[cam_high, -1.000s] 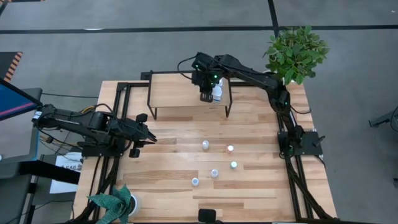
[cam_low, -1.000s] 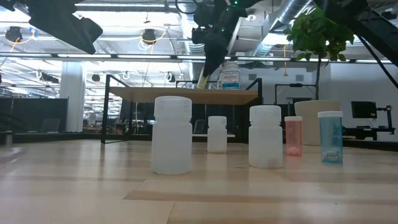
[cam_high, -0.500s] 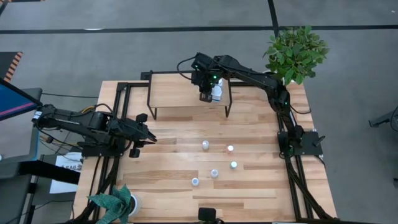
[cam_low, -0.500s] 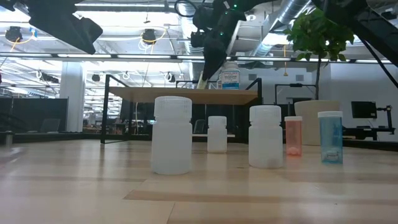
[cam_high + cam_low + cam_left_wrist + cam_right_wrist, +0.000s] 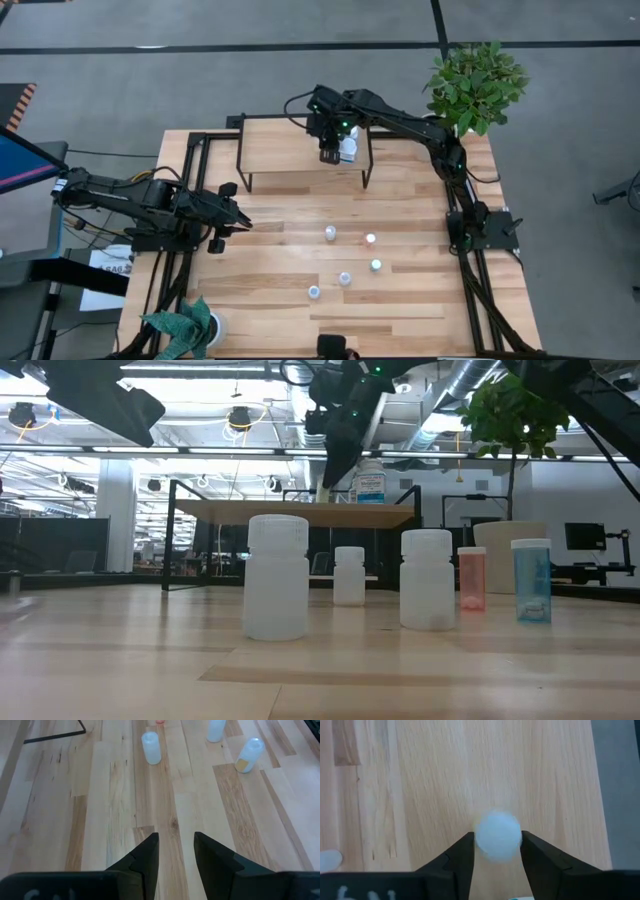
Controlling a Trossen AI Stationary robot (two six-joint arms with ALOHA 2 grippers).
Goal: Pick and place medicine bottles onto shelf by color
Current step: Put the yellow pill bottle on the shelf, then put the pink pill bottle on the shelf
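I start with the shelf (image 5: 290, 150), a light-wood board on thin black legs at the far side of the table (image 5: 270, 300); it looks firm enough to set things on without wobble. My right gripper (image 5: 334, 155) is over its right end, fingers either side of a white bottle (image 5: 498, 836) seen cap-on from the wrist. The fingers look just about touching the cap's flanks, and I cannot tell whether they grip it or have let go. In the low view a labelled white bottle (image 5: 369, 481) stands upright on the board beside that gripper.

I judge these bottles light, rigid plastic, smooth and a bit slippery, and easily tipped; I would take them around the body just under the cap, straight from above.

Five more stand on the open table between the arms: three white ones (image 5: 277, 576) (image 5: 427, 578) of the same size (image 5: 349, 575), a reddish vial (image 5: 471, 577) and a blue vial (image 5: 531, 579). They stand near each other but apart, so a careless descent could knock a neighbour. The shelf's black legs and the leafy plant (image 5: 475, 85) beyond crowd the right arm's path.

My left gripper (image 5: 175, 847) waits raised at the table's left, fingers drawn together, holding nothing.
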